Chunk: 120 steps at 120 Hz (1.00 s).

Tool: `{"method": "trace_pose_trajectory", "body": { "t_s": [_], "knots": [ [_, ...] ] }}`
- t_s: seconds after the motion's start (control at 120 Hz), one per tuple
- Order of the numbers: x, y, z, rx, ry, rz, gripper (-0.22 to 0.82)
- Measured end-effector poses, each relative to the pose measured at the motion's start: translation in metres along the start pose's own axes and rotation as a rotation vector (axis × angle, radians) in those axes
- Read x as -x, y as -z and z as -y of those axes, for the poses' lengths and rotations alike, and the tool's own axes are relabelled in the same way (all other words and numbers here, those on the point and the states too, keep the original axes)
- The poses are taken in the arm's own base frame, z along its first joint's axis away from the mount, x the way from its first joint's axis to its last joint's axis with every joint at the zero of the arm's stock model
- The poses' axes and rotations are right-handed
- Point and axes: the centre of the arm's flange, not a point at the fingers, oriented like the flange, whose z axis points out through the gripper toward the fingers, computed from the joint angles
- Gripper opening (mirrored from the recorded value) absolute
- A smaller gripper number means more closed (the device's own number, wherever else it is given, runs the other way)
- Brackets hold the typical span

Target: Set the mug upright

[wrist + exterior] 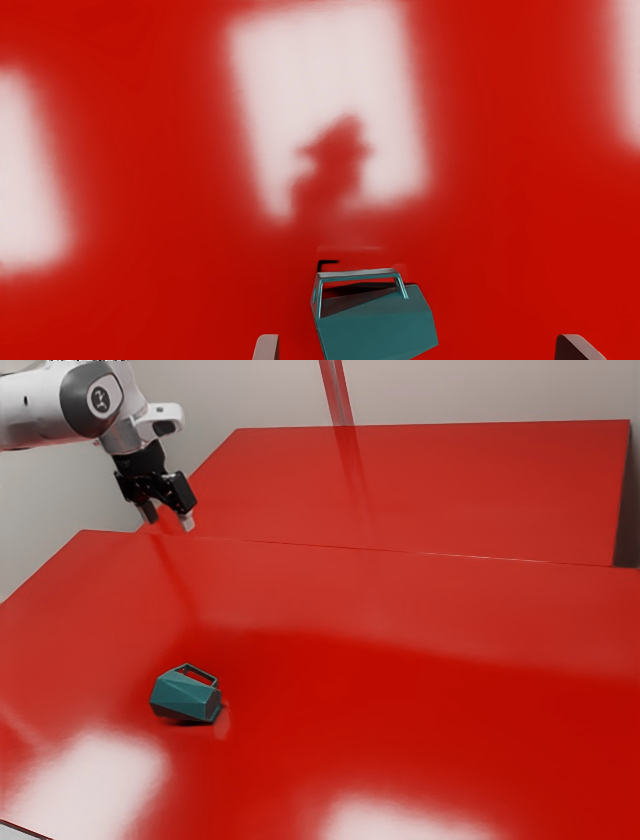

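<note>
My gripper [169, 520] hangs at the upper left of the exterior view, high above the red surface and well apart from the mug. The teal, faceted mug [186, 697] lies on its side at the exterior view's lower left, its handle pointing up. In the wrist view the mug [377, 320] shows near the bottom edge, handle toward the picture's middle, its lower part cut off. Both fingertips of the gripper [417, 347] stand wide apart, open, with the mug below and between them in line of sight, untouched.
The mug lies on a glossy red table [420, 710] with bright reflections. Behind it in the exterior view is another red surface [480, 490], in front of a pale wall. A red strip [337, 390] rises at the back.
</note>
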Motion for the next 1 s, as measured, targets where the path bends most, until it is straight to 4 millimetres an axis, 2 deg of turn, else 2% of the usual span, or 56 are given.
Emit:
{"method": "trace_pose_trajectory", "body": {
  "t_s": [0.192, 0.3, 0.342, 0.475, 0.592, 0.683, 0.792, 0.9, 1.0],
  "knots": [
    [0.010, -0.001, 0.013, -0.014, 0.015, -0.032, 0.60],
    [0.042, -0.014, 0.008, 0.021, 0.010, -0.050, 0.60],
    [0.061, -0.024, 0.008, 0.039, 0.012, -0.063, 0.60],
    [0.111, -0.052, 0.027, 0.086, 0.044, -0.151, 0.60],
    [0.147, -0.088, 0.057, 0.219, 0.116, -0.248, 0.60],
    [0.167, -0.118, 0.070, 0.355, 0.140, -0.343, 0.60],
    [0.181, -0.152, 0.067, 0.458, 0.097, -0.436, 0.60],
    [0.193, -0.176, 0.065, 0.484, 0.021, -0.506, 0.60],
    [0.216, -0.197, 0.077, 0.476, -0.021, -0.551, 0.60]
  ]
}}
